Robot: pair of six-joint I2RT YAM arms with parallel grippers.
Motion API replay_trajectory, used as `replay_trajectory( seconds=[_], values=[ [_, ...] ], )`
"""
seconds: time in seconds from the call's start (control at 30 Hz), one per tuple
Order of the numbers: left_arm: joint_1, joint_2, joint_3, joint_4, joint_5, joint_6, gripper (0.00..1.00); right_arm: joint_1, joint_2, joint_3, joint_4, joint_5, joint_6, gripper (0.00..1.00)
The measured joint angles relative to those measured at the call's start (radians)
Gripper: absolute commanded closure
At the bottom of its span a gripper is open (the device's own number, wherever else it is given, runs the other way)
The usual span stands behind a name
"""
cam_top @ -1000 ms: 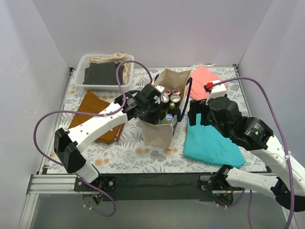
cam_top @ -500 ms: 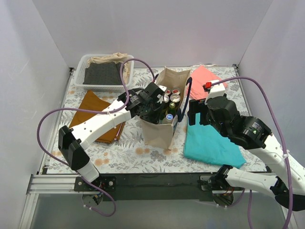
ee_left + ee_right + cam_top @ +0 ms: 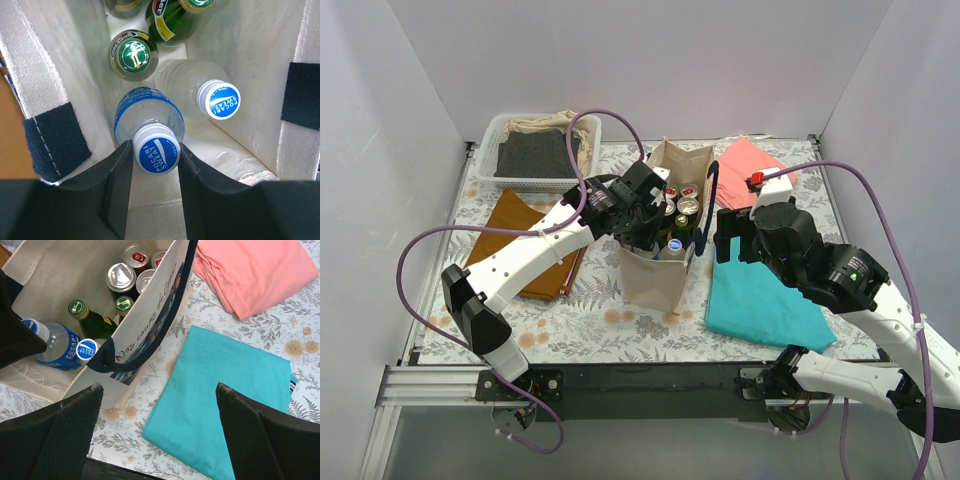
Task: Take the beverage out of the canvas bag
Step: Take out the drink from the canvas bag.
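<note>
From above, the canvas bag (image 3: 655, 282) stands open on the flower-printed table (image 3: 600, 320), a boxy beige tote of stiff cloth. The left gripper (image 3: 658, 230) is dipped into its mouth. The right gripper (image 3: 719, 240) hangs just outside its right wall, over a folded teal cloth (image 3: 760, 300). A pink cloth (image 3: 752, 170) lies behind the bag on the right, a brown cloth (image 3: 520, 240) to its left, and a white slotted basket (image 3: 488, 150) behind it on the left. Seen from the left wrist, the black fingers (image 3: 117, 175) pinch narrowly on the neck of a clear plastic bottle (image 3: 150, 117), which stands inside the bag by its near wall. Its blue cap reads "POCARI SWEAT" in white. A second bottle (image 3: 187, 80) with the same cap leans beside it, and green glass bottles (image 3: 132, 55) with printed crown caps stand deeper in. From the right wrist, the bag's side shows dark script beginning "Nos coups de", with a navy webbing handle (image 3: 165, 315) draped across it. Silver-topped cans (image 3: 121, 277) crowd the far end of the bag. This gripper's textured fingers (image 3: 65, 435) are spread wide and hold nothing.
</note>
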Motion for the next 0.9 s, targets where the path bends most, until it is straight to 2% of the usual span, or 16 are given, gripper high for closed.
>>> replay_trajectory(
  seconds=[0.57, 0.67, 0.9],
  values=[
    [-0.002, -0.001, 0.046, 0.021, -0.058, 0.000, 1.00, 0.000, 0.000, -0.010, 0.000, 0.003, 0.003, 0.02],
    [-0.002, -0.014, 0.007, 0.065, -0.072, 0.000, 1.00, 0.000, 0.000, -0.011, 0.000, 0.005, 0.003, 0.02],
    [-0.005, -0.073, -0.199, 0.205, -0.095, -0.025, 1.00, 0.000, 0.000, -0.019, 0.001, 0.009, 0.004, 0.02]
  ],
)
